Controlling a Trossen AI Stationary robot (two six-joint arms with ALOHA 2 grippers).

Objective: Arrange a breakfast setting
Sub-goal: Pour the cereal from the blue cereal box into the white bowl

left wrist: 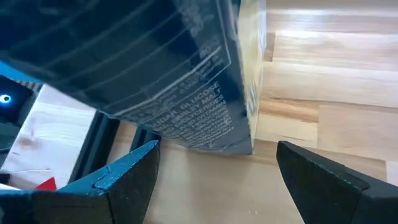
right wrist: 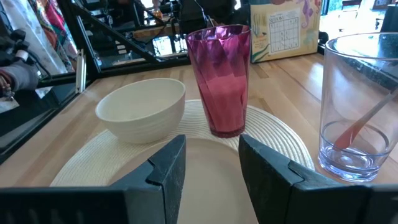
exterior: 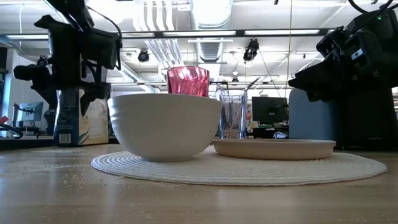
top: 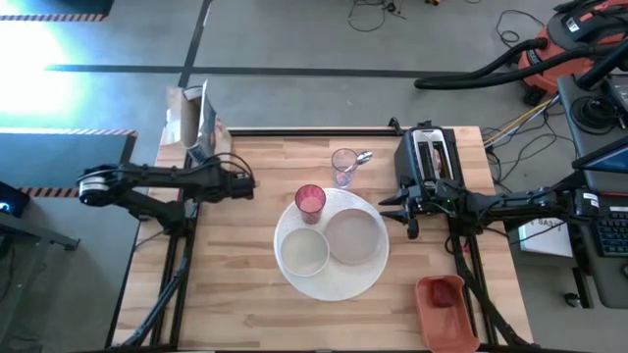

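Observation:
A round white woven placemat [top: 339,284] lies mid-table. On it stand a white bowl [top: 302,252], a pale plate [top: 353,237] and, at its far edge, a pink cup [top: 310,200]. A clear glass [top: 343,167] holding a metal spoon [right wrist: 367,121] stands on the wood beyond the mat. My right gripper [right wrist: 211,143] is open and empty, just right of the placemat, pointing sideways at the plate. My left gripper [left wrist: 217,149] is open and empty beside a dark cereal box [left wrist: 161,68] at the table's far left. A small red thing lies in a red tray [top: 446,304]. No toast slice shows.
A black toaster [top: 429,157] stands at the far right, just beyond my right gripper. The cereal box [top: 196,123] stands at the far left corner. The red tray sits at the near right edge. Bare wood lies left of the placemat and along the near edge.

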